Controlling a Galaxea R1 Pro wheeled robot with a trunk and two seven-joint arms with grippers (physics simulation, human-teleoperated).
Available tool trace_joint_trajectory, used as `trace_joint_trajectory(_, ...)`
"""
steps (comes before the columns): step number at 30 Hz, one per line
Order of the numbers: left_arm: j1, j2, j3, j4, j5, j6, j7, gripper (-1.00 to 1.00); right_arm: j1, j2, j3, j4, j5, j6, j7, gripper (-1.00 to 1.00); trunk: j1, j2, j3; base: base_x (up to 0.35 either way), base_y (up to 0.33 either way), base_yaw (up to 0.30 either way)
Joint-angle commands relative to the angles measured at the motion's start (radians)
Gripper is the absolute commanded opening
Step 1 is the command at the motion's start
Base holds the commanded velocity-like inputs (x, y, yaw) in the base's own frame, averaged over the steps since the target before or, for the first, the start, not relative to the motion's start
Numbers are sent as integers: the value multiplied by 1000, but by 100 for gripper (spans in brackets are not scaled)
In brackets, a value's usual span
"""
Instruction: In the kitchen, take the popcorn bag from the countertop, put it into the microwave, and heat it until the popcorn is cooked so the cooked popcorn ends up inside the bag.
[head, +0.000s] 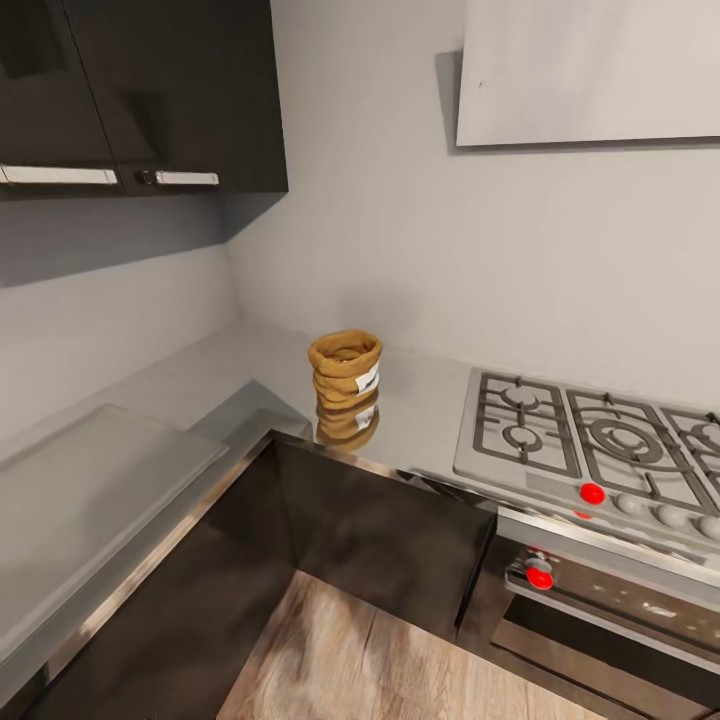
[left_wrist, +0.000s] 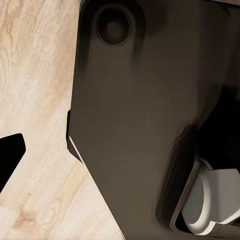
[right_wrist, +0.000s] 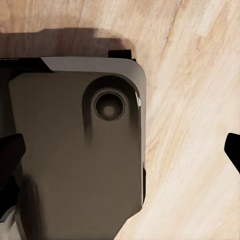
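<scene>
In the right wrist view, two dark fingers sit at opposite edges of the picture, spread wide apart and released, with nothing between them but the robot's dark base and the pale wooden floor below. In the left wrist view, one dark fingertip shows against the same floor; whether that pair is released or clenched cannot be told. Beside it lie the robot's dark body panel and a white rounded part.

From the head view, the popcorn bag stands upright on the glossy grey table, near its inner corner and close to the front edge, its rim open and its small white label facing the gas hob. Its reflection shows in the mirror-like surface just beneath it. The hob lies well apart to the bag's right, with red knobs on its front and on the oven below. Dark wall cabinets hang above the corner, and a pale flat panel lies on the table's left run.
</scene>
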Motion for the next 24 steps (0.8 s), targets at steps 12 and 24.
trace_joint_trajectory(12,0,0,2,-1,6,-2,1,100,-1,1,-8,3,6,5,4,100,0,-1,-1,0,0,0)
trace_joint_trajectory(24,0,0,2,-1,7,-2,1,100,-1,-1,-8,3,6,5,2,100,0,-1,-16,0,0,15)
